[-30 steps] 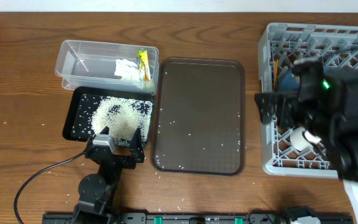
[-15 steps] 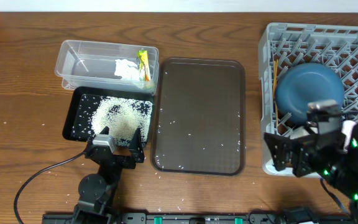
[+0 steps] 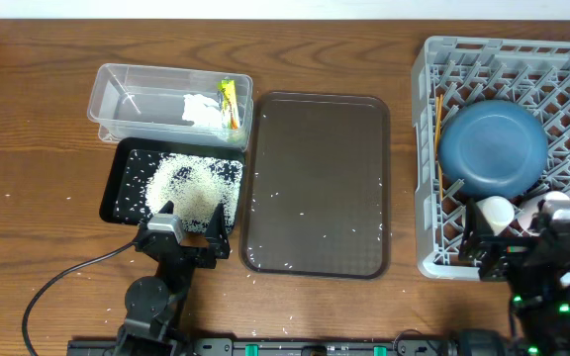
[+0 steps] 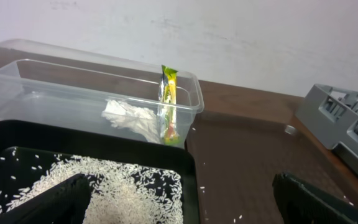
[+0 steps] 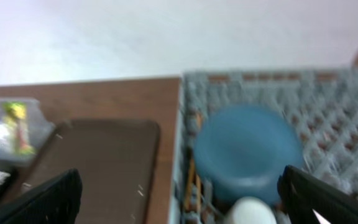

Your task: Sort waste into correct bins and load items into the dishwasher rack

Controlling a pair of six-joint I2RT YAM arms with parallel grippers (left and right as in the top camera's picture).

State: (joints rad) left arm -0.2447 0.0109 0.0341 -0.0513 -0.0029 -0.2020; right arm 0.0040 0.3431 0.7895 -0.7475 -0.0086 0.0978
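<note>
On the counter [image 3: 28, 148], overhead view:
- Clear plastic tub [image 3: 117, 94], far left, holding the crumpled white tissue [image 3: 202, 109] and the yellow-green snack wrapper [image 3: 229, 103]
- Black tray [image 3: 115, 203], just beside the tub on its near side, carrying a heap of rice [image 3: 188, 183]
- Brown serving tray [image 3: 315, 148], centre, with a few stray grains on it and more on the wood nearby
- Grey dishwasher rack [image 3: 420, 148], right, containing the blue plate [image 3: 493, 148], the chopsticks [image 3: 437, 124] along its left wall and two white cups [image 3: 494, 211] at its near edge; a third cup cannot be made out
- Left tool [image 3: 188, 225] at the black tray's near edge; right tool [image 3: 493, 255] at the rack's near-left corner

Left wrist view: fingers [image 4: 48, 202] spread wide with nothing between them. The wrapper stands upright against the tub wall, the tissue beside it.

Right wrist view (blurred): fingers [image 5: 39, 199] wide apart and empty. The plate, the chopsticks and one cup are visible.

Status, as judged: sorting and loading look almost complete, and only the left arm appears parked; the right is still moving. The only move left would be gathering the stray grains into the black tray. That is fine, fiddly work for two-finger tools
</note>
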